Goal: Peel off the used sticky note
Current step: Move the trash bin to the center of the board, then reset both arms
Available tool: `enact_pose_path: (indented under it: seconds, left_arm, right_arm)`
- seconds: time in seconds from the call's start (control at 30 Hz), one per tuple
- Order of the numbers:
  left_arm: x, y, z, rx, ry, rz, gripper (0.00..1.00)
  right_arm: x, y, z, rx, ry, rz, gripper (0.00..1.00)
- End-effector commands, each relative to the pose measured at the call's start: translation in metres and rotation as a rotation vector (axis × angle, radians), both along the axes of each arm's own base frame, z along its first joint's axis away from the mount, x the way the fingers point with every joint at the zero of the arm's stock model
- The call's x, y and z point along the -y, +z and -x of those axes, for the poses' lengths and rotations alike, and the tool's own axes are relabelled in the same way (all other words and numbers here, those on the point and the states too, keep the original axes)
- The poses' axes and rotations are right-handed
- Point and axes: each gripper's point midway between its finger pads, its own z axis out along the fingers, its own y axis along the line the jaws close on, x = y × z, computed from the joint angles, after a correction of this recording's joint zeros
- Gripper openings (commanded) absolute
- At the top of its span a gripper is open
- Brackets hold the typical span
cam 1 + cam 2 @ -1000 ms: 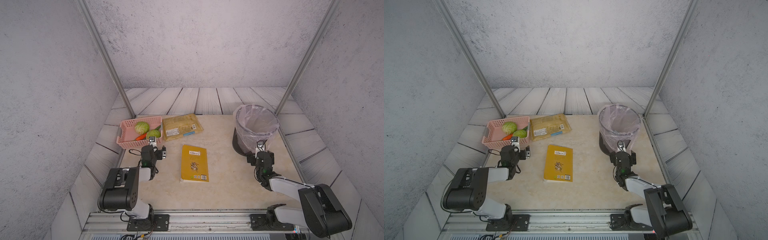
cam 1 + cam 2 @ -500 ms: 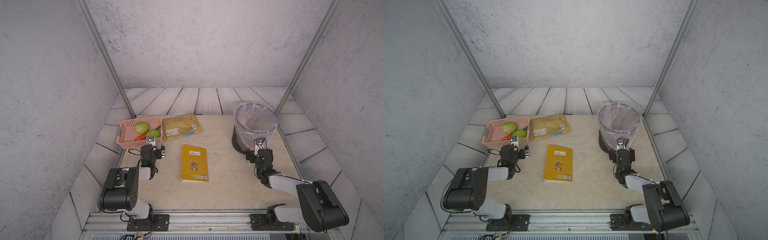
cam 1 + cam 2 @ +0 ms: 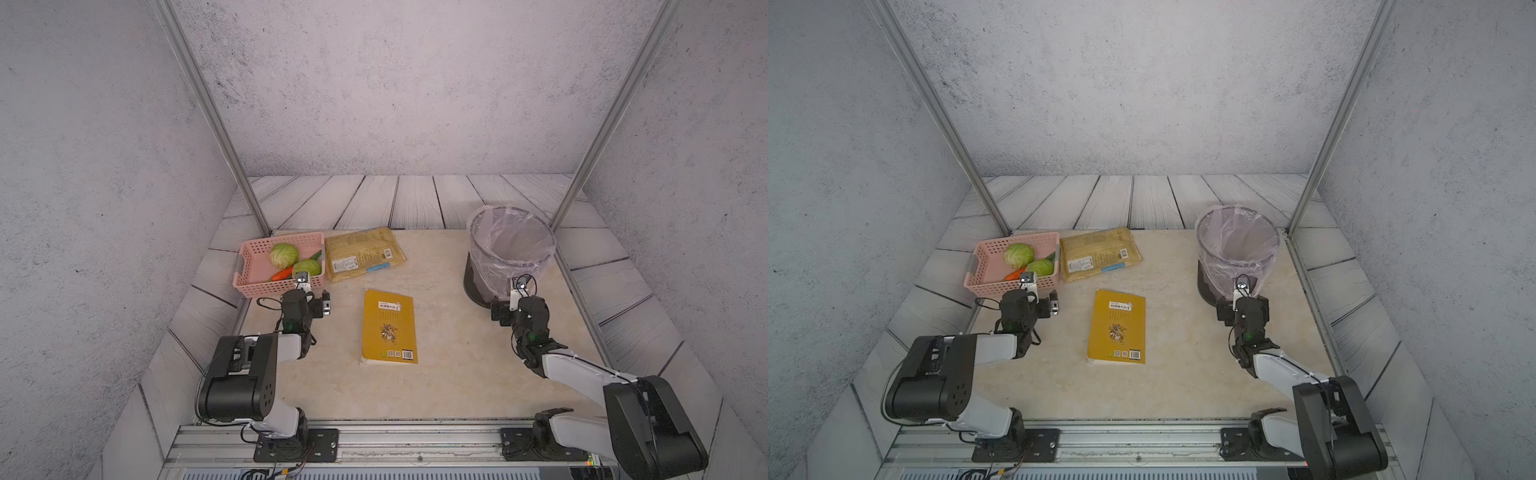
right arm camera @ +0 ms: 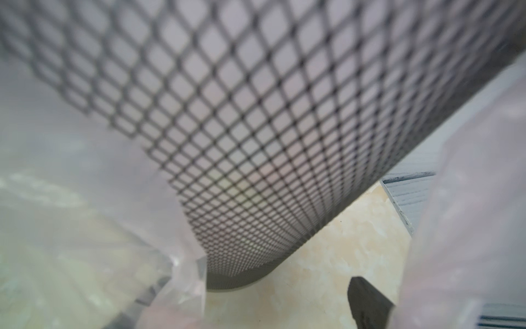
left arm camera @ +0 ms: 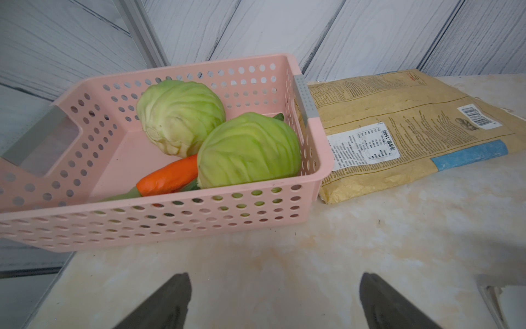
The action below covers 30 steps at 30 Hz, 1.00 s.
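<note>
Sticky note (image 3: 376, 267), judged to be the blue strip on the packet (image 3: 357, 249), is located left of centre in a top view, long axis crosswise, beyond the nearer left gripper (image 5: 273, 284). The right gripper (image 3: 505, 311) is positioned farther off. Both are spread wide, empty.

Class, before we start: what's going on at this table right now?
Neither arm holds anything. The left claw hangs open just in front of the pink basket, which holds cabbages and a carrot. The right claw, also open, sits right up against the lined mesh bin. The yellow book lies flat between them, untouched. The blue sticky note is still on the packet, so the peeling has not begun.
</note>
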Motion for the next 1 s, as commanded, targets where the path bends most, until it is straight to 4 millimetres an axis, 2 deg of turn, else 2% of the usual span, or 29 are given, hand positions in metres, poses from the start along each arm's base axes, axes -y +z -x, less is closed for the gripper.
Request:
enact_pose_path:
  seconds: [0.0,0.17,0.4,0.5,0.63,0.97]
  left_arm:
    - [-0.005,0.006,-0.005,0.016,0.019,0.005,0.98]
    - [-0.004,0.006,-0.005,0.016,0.018,0.005,0.98]
    - [-0.004,0.006,-0.005,0.015,0.019,0.005,0.98]
    - [-0.004,0.006,-0.005,0.016,0.018,0.006,0.98]
    - [-0.004,0.006,-0.005,0.016,0.018,0.005,0.98]
    - [-0.004,0.006,-0.005,0.015,0.018,0.006,0.98]
  right_arm:
    - [-0.003,0.003,-0.003,-0.004,0.011,-0.018,1.0]
    - [0.001,0.0,-0.004,-0.002,-0.006,0.001,1.0]
    - [0.0,-0.007,-0.036,-0.004,-0.006,0.053,1.0]
    - [0.012,-0.015,-0.047,-0.025,-0.054,0.033,0.99]
    - [0.028,-0.017,-0.04,0.014,-0.092,-0.042,1.0]
    - [0.024,-0.011,-0.035,0.03,-0.063,-0.052,1.0]
